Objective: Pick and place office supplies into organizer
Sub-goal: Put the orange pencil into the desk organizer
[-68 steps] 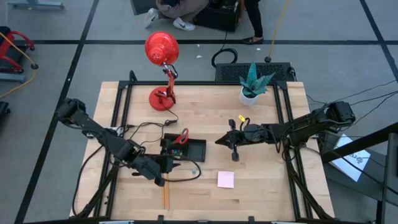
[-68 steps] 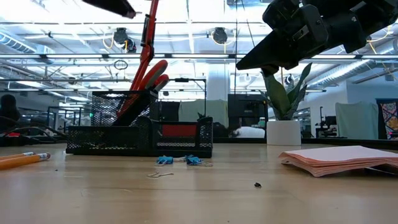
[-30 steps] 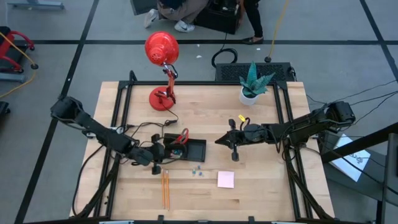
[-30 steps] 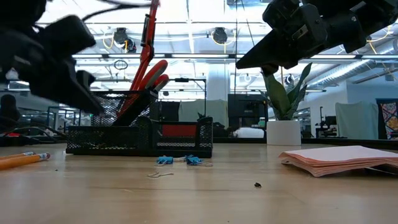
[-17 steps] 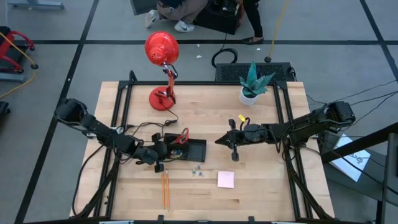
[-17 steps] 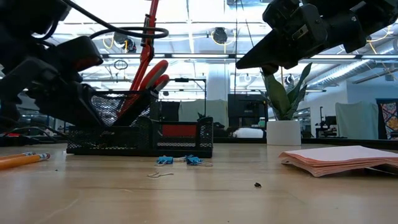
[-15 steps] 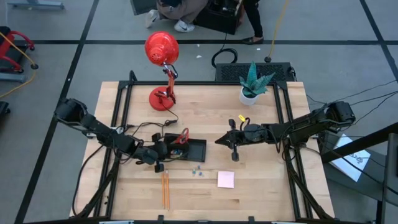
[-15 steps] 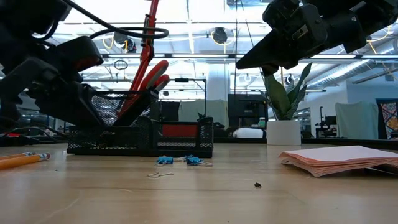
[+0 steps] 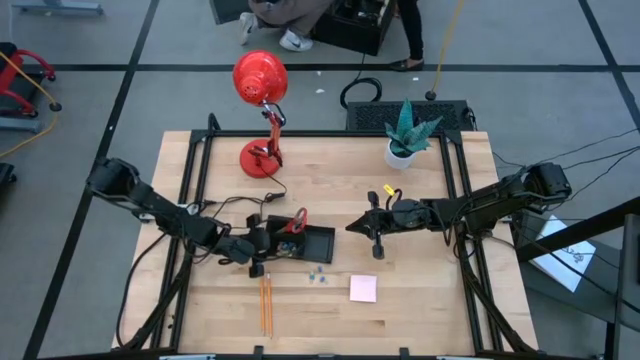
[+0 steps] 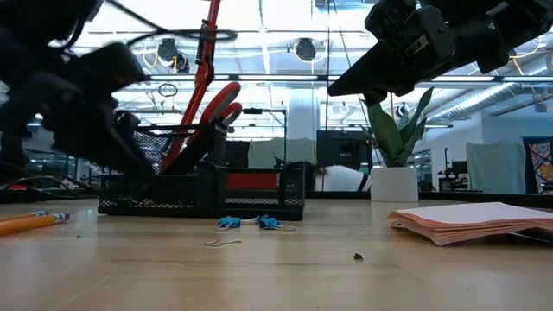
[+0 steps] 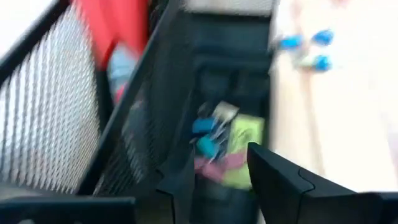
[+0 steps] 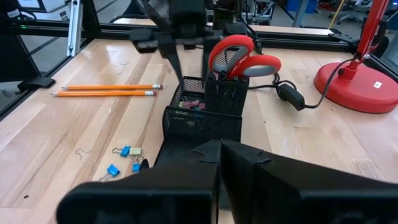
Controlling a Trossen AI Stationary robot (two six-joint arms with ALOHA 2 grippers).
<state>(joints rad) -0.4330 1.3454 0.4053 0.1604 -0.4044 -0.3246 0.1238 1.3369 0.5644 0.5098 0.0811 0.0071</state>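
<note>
Organizer, a small black mesh tray [image 9: 298, 240], sits mid-tabletop with red-handled scissors [image 12: 239, 59] standing in its taller cup and blue clips [image 11: 204, 135] in the low compartment. My left claw [image 9: 262, 243] hangs at the tray's left end, its fingers parted over the clip compartment, grasping nothing. My right claw [image 9: 352, 227] hovers clenched and empty, right of the tray. Two orange pencils [image 9: 266, 304] and a pink sticky-note pad [image 9: 363, 289] lie nearby.

black mesh organizer [image 9: 300, 240], red-handled scissors [image 12: 239, 56], orange pencils [image 9: 266, 304], blue clips [image 10: 244, 222]
</note>
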